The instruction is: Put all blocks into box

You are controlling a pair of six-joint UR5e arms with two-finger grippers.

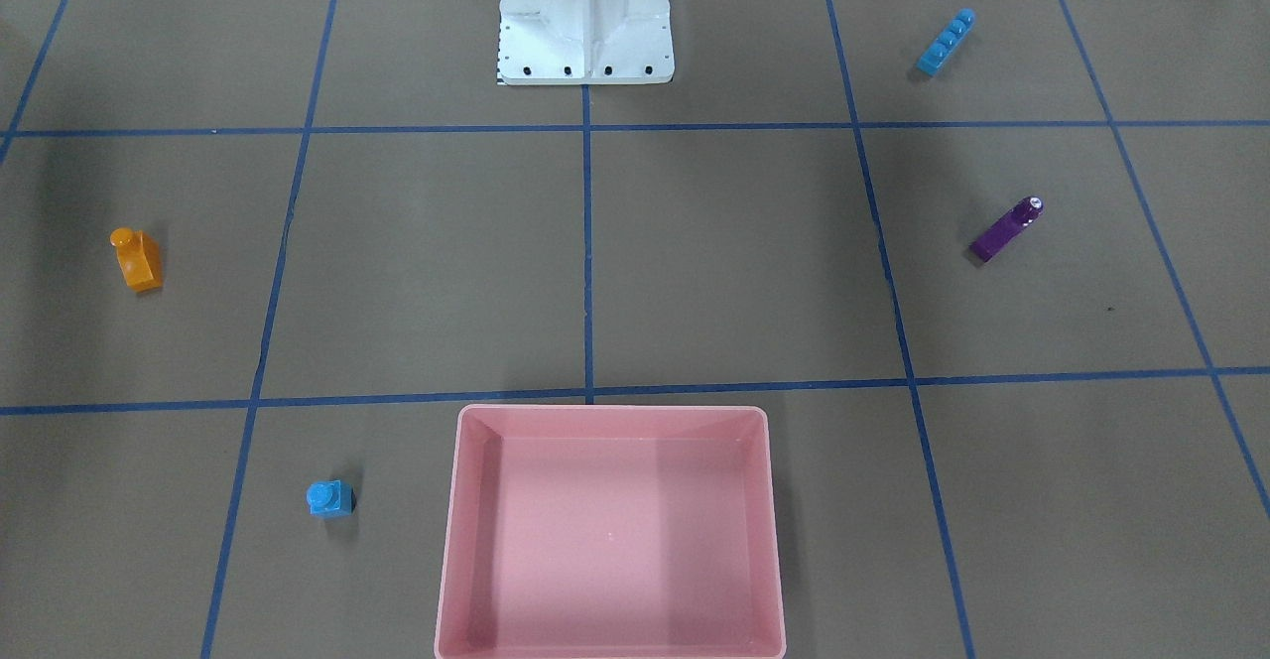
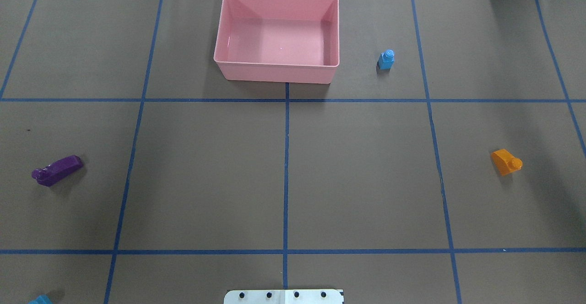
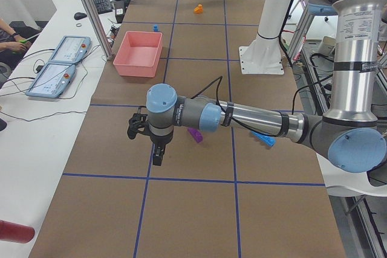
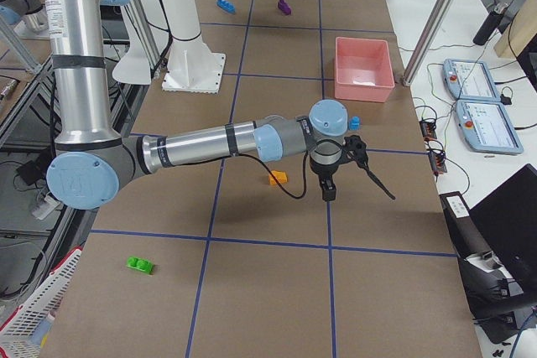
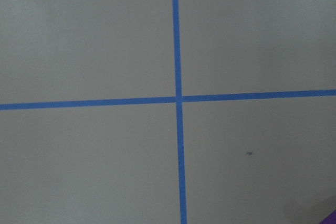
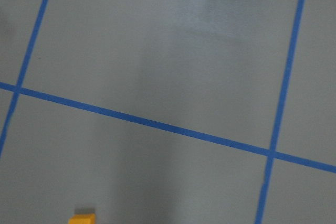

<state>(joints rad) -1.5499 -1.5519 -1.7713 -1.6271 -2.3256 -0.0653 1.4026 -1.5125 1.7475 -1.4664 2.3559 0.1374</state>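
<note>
Box (image 2: 274,73) and orange block (image 2: 506,162) well apart; left hand (image 3: 136,126), right hand (image 4: 357,153) grip unclear.

The left arm (image 3: 254,119) and right arm (image 4: 197,147) are silver tubes joined by grey housings with round pale-blue caps, and a thin black cable (image 3: 206,85) runs along each forearm. The left gripper (image 3: 158,158) and right gripper (image 4: 327,193) are black. The white metal base (image 1: 585,24) shows four dark screws (image 1: 568,71) along its foot

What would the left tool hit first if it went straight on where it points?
The left tool would probably meet bare table near a blue tape crossing; the purple brick lies aside.
</note>
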